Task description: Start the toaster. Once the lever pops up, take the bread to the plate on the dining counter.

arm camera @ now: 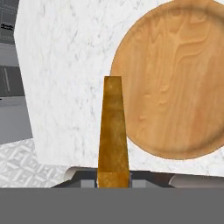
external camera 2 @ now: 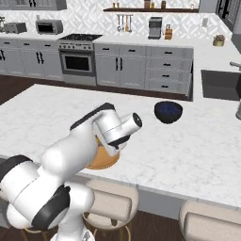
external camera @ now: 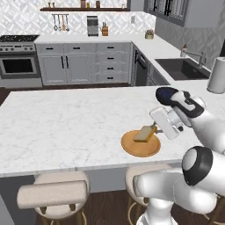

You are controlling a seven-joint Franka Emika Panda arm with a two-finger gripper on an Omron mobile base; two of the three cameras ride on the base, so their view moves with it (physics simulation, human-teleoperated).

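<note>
A white robot arm reaches over the white marble dining counter [external camera: 66, 123]. Its gripper [external camera: 152, 130] is clamped on a slice of bread [external camera: 144, 133], held edge-on and tilted just above the round wooden plate [external camera: 139, 148]. The plate sits near the counter's front edge, above two cushioned stools [external camera: 55, 195].

Fingers [external camera: 154, 128] hold bread [external camera: 144, 133] (tilted) over plate [external camera: 132, 148].

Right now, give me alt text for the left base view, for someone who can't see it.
The gripper holds the bread slice tilted just above the round wooden plate on the white marble dining counter. Two stools stand below, with grey cabinets and an oven behind.
</note>
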